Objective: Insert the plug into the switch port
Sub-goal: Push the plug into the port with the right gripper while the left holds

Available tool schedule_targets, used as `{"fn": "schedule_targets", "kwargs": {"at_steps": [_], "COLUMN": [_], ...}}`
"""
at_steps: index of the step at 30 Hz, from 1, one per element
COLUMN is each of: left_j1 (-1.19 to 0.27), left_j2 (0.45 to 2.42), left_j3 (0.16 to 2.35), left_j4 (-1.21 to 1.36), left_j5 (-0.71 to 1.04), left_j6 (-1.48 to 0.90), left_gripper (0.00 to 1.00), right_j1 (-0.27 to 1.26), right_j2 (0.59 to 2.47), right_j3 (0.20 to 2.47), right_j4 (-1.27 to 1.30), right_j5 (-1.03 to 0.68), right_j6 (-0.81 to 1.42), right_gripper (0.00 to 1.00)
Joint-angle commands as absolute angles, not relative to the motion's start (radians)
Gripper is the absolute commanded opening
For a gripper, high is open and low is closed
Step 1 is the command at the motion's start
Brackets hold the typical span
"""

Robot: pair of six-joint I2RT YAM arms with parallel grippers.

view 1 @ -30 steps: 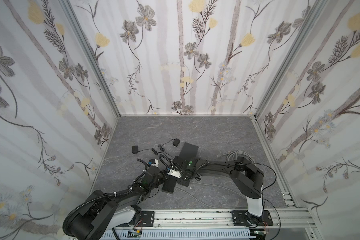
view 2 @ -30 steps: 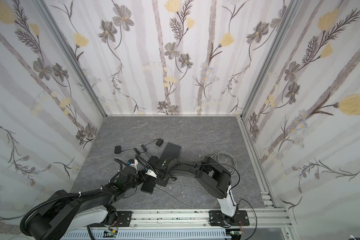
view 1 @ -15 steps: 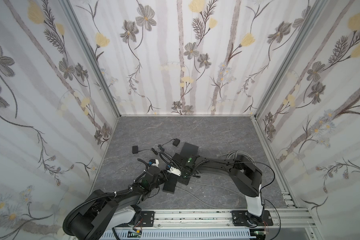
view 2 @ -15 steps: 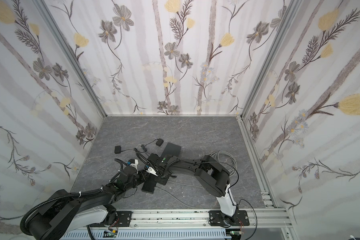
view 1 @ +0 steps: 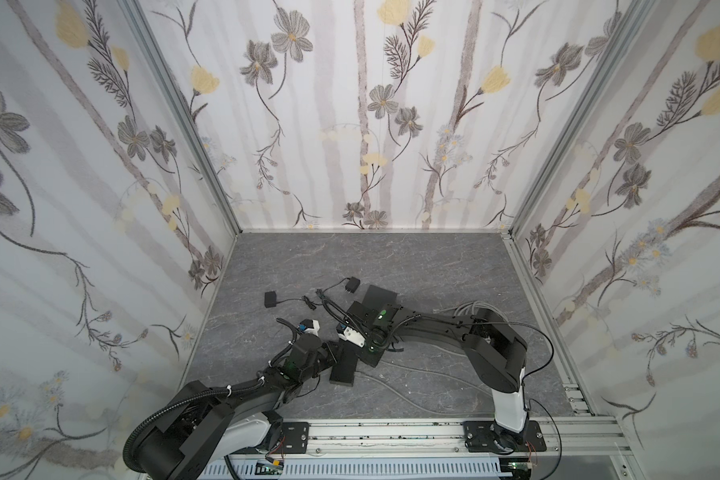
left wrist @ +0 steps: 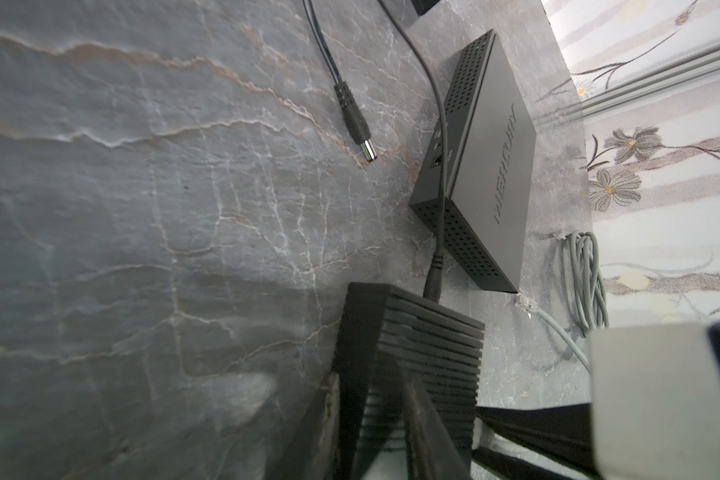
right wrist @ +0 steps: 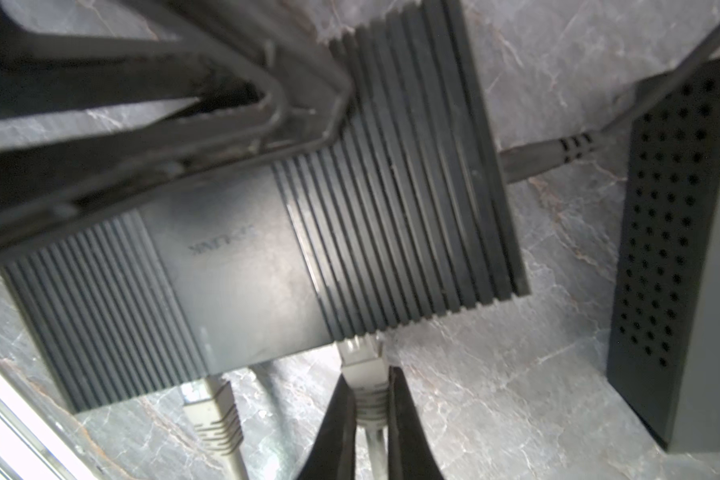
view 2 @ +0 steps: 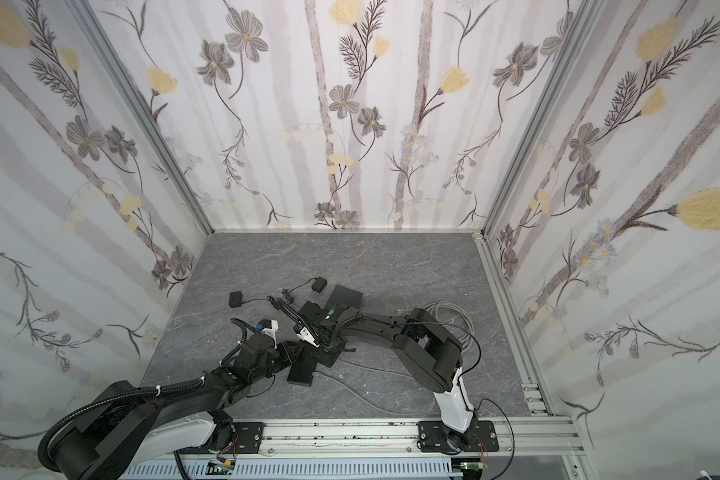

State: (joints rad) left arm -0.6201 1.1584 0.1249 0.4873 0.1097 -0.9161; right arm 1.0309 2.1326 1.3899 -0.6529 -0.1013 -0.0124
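The switch (right wrist: 246, 257), a black ribbed box, lies on the grey floor and also shows in both top views (view 1: 344, 368). My left gripper (left wrist: 377, 415) is part open at the switch, one finger (right wrist: 267, 104) lying across its top corner. Between the jaws of my right gripper (right wrist: 368, 374), which is shut on it, sits the grey plug (right wrist: 362, 357). The plug's clear front end meets the switch's port edge; how deep it sits is hidden. In a top view my right gripper (view 1: 360, 359) sits just right of the switch and my left gripper (view 1: 329, 353) just left of it.
A second grey plug (right wrist: 208, 403) sits in a neighbouring port, and a black barrel plug (right wrist: 537, 160) in the switch's short end. A perforated black box (left wrist: 487, 166) lies close behind the switch. A loose barrel plug (left wrist: 358, 133) and a grey cable coil (left wrist: 587, 282) lie nearby.
My right wrist has shifted a little toward the back over the switch. The left arm and the switch have hardly moved.
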Motion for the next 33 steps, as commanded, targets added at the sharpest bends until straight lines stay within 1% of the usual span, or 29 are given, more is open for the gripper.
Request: {"fn": "schedule_targets", "kwargs": {"at_steps": [1, 9, 17, 24, 33], "left_j1": [-0.642, -0.662, -0.661, -0.664, -0.671], "left_j2": [1.169, 1.195, 1.181, 1.213, 1.238], "left_j3": [0.122, 0.129, 0.133, 0.141, 0.177], "left_j4": [0.404, 0.427, 0.398, 0.434, 0.426], "left_j5": [0.408, 0.413, 0.409, 0.430, 0.447], "left_j6": [-0.931, -0.933, -0.909, -0.913, -0.890], "left_gripper": [0.27, 0.27, 0.29, 0.29, 0.29], "right_j1": [1.022, 1.020, 1.010, 1.011, 1.061], "right_j2": [2.114, 2.118, 2.062, 2.112, 2.179], "right_j3": [1.395, 1.421, 1.317, 1.410, 1.477], "right_j4": [0.428, 0.416, 0.456, 0.422, 0.354], "right_j5": [-0.193, -0.186, -0.168, -0.216, -0.238], "right_j6": [0.054, 0.057, 0.057, 0.046, -0.007], "right_gripper": [0.00, 0.00, 0.00, 0.00, 0.00]}}
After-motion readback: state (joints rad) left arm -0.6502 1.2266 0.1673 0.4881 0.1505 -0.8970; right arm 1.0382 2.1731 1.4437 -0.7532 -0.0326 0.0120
